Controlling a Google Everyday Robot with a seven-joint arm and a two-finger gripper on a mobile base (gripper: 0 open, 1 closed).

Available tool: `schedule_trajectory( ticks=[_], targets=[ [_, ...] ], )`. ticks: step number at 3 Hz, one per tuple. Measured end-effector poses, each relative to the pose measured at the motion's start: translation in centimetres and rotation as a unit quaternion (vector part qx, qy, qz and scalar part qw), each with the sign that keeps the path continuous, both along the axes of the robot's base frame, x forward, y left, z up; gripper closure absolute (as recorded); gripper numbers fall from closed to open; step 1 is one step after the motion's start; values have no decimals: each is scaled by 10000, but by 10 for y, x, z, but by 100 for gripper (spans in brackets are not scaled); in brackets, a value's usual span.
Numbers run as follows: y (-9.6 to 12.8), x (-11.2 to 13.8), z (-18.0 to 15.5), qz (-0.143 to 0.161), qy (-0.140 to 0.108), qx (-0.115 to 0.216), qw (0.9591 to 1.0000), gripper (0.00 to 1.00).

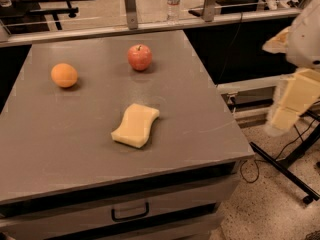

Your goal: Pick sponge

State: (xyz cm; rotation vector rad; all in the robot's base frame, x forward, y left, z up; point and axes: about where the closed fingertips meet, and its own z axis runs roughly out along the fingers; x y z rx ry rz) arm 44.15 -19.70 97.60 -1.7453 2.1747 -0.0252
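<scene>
The sponge [135,125] is a pale yellow foam slab with wavy sides. It lies flat near the middle of the grey table [60,149], a little toward the front. My gripper [292,101] hangs off the table's right side, over the floor, well apart from the sponge and well above the table's height. It holds nothing that I can see.
A red apple [139,57] and an orange [64,75] stand on the back half of the table. A water bottle [173,1] stands behind a rail at the back. A drawer handle [130,213] is below the front edge. A black stand's legs [285,169] cross the floor at the right.
</scene>
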Motion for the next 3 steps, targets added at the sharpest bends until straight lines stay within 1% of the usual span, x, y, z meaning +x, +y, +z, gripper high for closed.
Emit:
schedule_trajectory(
  ticks=[1, 2, 3],
  targets=[
    [85, 7, -3, 933, 32, 871, 9918, 0],
    [183, 0, -17, 1788, 148, 1370, 9742, 0],
    [185, 1, -19, 1824, 144, 1388, 9733, 0]
  ],
)
